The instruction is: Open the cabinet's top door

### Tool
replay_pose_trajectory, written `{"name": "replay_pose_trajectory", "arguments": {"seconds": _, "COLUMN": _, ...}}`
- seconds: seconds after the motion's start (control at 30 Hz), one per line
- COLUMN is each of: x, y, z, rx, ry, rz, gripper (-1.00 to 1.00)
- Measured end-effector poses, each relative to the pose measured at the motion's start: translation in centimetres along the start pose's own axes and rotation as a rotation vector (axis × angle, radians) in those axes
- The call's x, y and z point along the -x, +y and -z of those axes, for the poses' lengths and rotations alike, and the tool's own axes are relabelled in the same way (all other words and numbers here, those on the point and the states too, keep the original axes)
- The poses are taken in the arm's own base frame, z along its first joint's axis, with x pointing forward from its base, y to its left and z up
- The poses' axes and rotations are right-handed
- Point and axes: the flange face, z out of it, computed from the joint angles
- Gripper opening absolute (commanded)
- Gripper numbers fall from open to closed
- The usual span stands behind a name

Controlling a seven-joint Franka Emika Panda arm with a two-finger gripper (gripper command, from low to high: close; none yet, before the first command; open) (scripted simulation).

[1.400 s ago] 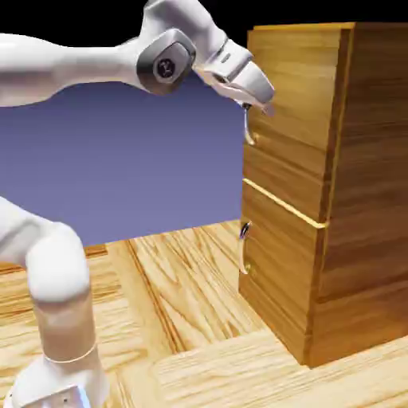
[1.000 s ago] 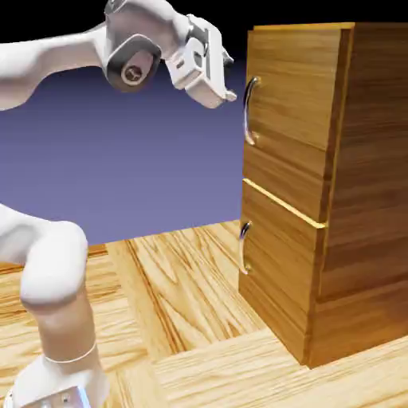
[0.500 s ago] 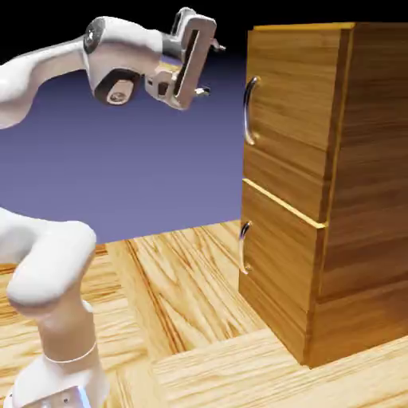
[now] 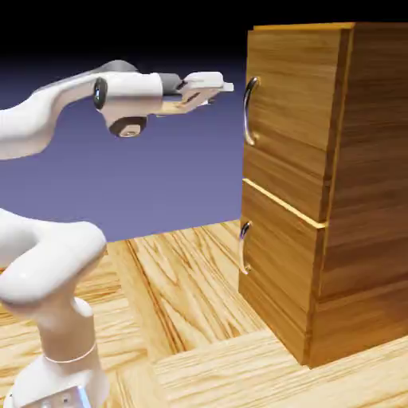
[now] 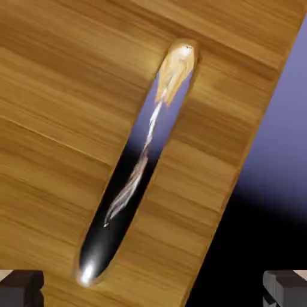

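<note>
The cabinet point(image 4: 366, 159) of golden-brown wood stands at the right of the exterior view. Its top door point(image 4: 291, 88) is flush and closed and carries a curved silver handle point(image 4: 249, 110). My gripper point(image 4: 227, 86) is held level a short way left of the handle's upper end, not touching it. In the hand view the top door point(image 5: 66, 120) fills most of the picture and the handle point(image 5: 144, 162) runs diagonally across it. Both grey fingertips point(image 5: 21, 288) sit far apart at the bottom corners, so my gripper point(image 5: 153, 289) is open with nothing between the fingers.
Below the top door is the lower door point(image 4: 279, 263) with its own silver handle point(image 4: 242, 247), also closed. The wooden floor point(image 4: 183, 295) stretches in front of the cabinet. My arm's base column point(image 4: 64, 335) rises at the lower left.
The hand drew back left from the top handle, then rolled from upright to level. It now points at the handle's upper end. The jaws stayed open and the door has not moved.
</note>
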Motion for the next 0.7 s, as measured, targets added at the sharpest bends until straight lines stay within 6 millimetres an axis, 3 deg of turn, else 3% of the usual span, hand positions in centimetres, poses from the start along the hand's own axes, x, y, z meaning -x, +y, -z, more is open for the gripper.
{"name": "replay_pose_trajectory", "arguments": {"seconds": 0.17, "x": -2.1, "y": -2.0, "z": -1.0, "rx": -0.032, "ry": -0.066, "rz": -0.228, "gripper": 1.0}}
{"name": "replay_pose_trajectory", "arguments": {"seconds": 0.33, "x": -1.8, "y": -2.1, "z": -5.1, "rx": -0.031, "ry": -0.067, "rz": -0.228, "gripper": 1.0}}
{"name": "replay_pose_trajectory", "arguments": {"seconds": 0.37, "x": -1.8, "y": -2.2, "z": -6.0, "rx": -0.032, "ry": -0.066, "rz": -0.227, "gripper": -1.0}}
{"name": "replay_pose_trajectory", "arguments": {"seconds": 0.43, "x": -1.8, "y": -2.2, "z": -6.0, "rx": -0.032, "ry": -0.066, "rz": -0.227, "gripper": -1.0}}
{"name": "replay_pose_trajectory", "arguments": {"seconds": 0.57, "x": -1.2, "y": -3.2, "z": -3.8, "rx": 0.031, "ry": -0.017, "rz": -0.223, "gripper": -1.0}}
{"name": "replay_pose_trajectory", "arguments": {"seconds": 0.7, "x": -0.1, "y": -5.2, "z": -0.2, "rx": 0.14, "ry": 0.069, "rz": -0.228, "gripper": -1.0}}
